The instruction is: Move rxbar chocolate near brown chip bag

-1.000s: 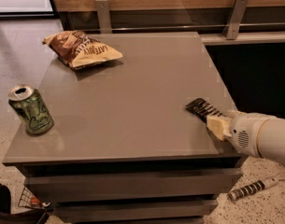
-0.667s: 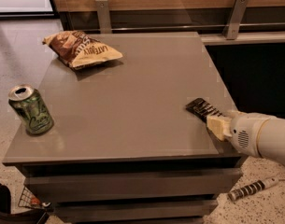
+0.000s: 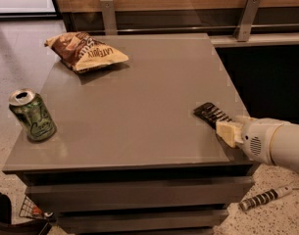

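The rxbar chocolate, a slim black bar with white lettering, lies flat near the right edge of the grey table. My gripper, cream-tipped on a white arm, reaches in from the right and sits at the bar's near right end, covering that end. The brown chip bag, puffy brown and tan-yellow, lies at the table's far left corner, well away from the bar and the gripper.
A green can stands upright near the table's front left edge. A striped black-and-white stick lies on the floor at the lower right. A wood-panelled wall with metal brackets runs behind the table.
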Controlling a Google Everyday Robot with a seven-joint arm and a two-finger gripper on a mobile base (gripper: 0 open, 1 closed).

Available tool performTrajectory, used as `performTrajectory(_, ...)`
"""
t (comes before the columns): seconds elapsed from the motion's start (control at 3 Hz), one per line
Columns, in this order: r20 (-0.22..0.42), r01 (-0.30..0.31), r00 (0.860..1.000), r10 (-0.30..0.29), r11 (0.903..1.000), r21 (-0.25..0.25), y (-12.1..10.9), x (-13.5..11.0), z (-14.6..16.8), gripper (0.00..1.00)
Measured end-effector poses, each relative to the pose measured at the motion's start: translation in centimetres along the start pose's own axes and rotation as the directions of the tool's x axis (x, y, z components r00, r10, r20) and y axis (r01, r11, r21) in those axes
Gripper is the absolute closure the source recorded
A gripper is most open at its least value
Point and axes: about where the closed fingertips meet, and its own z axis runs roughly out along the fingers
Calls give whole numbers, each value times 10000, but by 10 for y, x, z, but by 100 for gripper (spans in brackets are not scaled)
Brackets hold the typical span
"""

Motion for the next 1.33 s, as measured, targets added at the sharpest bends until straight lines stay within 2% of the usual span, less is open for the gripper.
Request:
performTrajectory(0.33,0,1,10000,-1,10000,0,0,0,0,14)
performTrajectory(0.67,0,4,10000,-4,10000,0,0,0,0,0)
performTrajectory(1.33,77,130,9999,-128,9998,-173,0,1,4,0)
